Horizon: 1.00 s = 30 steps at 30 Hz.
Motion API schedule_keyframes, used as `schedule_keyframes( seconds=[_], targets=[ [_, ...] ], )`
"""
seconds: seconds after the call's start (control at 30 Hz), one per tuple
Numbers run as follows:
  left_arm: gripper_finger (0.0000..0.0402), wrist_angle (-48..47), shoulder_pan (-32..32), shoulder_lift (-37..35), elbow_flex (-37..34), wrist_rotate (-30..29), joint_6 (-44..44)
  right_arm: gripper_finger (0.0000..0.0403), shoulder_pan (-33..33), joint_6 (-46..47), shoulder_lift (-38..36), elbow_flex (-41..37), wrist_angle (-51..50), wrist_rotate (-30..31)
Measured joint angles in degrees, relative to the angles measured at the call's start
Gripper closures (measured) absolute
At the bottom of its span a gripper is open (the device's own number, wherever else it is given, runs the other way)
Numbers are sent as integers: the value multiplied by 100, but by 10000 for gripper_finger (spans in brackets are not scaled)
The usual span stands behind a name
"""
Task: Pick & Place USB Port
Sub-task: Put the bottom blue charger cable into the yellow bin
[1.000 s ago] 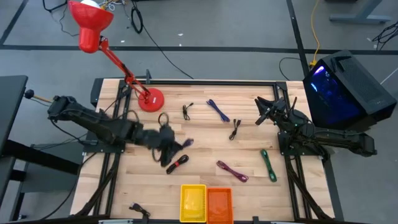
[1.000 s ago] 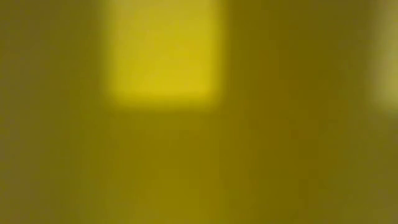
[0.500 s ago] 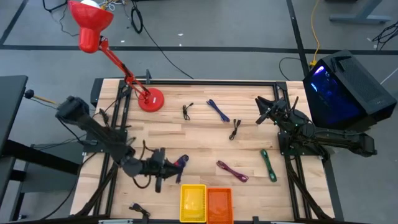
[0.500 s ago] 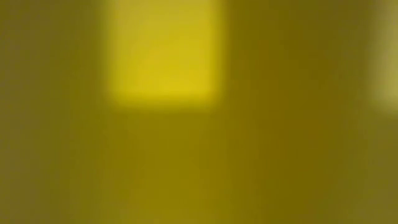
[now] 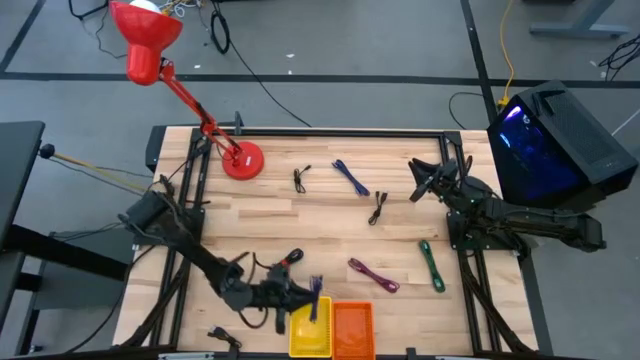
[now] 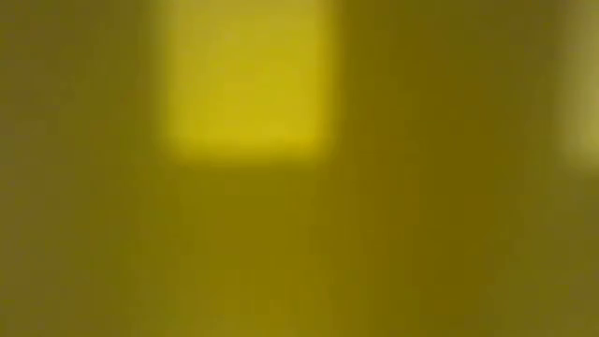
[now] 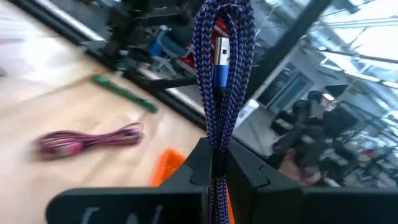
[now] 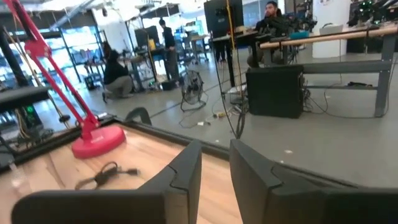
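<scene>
My left gripper (image 5: 305,297) is shut on a blue braided USB cable (image 7: 219,68), folded into a bundle with a silver-and-blue plug (image 7: 219,56). It holds the cable (image 5: 316,300) over the far edge of the yellow bin (image 5: 310,330) at the table's near edge. My right gripper (image 5: 428,182) waits at the far right of the table, open, with nothing between its fingers (image 8: 186,168). The low view shows only a yellow blur. My left gripper pinches several strands of the cable bundle (image 7: 217,158) between its two fingers. The fingers lie level and come from the table's left. The bundle's looped end with the plug sticks out past the fingertips, lifted clear of the table.
An orange bin (image 5: 352,330) stands right of the yellow one. Loose cables lie on the wood: red-black (image 5: 290,262), pink (image 5: 372,275), green (image 5: 431,266), blue (image 5: 350,177), and two black ones (image 5: 300,180) (image 5: 378,207). A red lamp's base (image 5: 241,160) stands at the far left.
My left gripper has swung from the table's middle left toward the near edge and to the right, staying at about the same height and rolling its wrist. It has stayed shut on the blue cable, which is now over the yellow bin. The right arm has kept still.
</scene>
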Motion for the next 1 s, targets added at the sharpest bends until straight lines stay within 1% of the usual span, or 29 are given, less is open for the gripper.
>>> schedule_keyframes(
  seconds=[0.1,0.17,0.27,0.33,0.4,0.47,0.57,0.7,0.8,1.0],
  targets=[
    [377,-368,-109,229,475,-140,-13,316,1,1,-1,0,-249,2],
    [377,-890,-197,325,712,-345,-94,316,2,0,0,0,-334,0],
    [377,-1795,-297,331,1034,-628,-510,316,1,0,0,0,-403,0],
    [377,-2356,-373,335,1153,-910,-868,316,0,2,0,0,-403,-2],
    [377,-2739,-419,345,1198,-1034,-1282,316,2,17,-1,0,-403,-1],
    [377,-2899,-493,345,1199,-1279,-1617,316,1,19,-1,0,-387,0],
    [377,-3154,-566,345,1207,-1422,-2005,316,2,20,-1,0,-386,-2],
    [377,-3206,-591,392,1209,-1399,-2306,316,0,20,0,0,-384,0],
    [377,-3298,-580,442,1209,-1168,-2525,316,1,20,0,0,-387,-2],
    [377,-4106,-567,458,1206,-744,-3283,316,2,111,0,0,-421,-4]
  ],
)
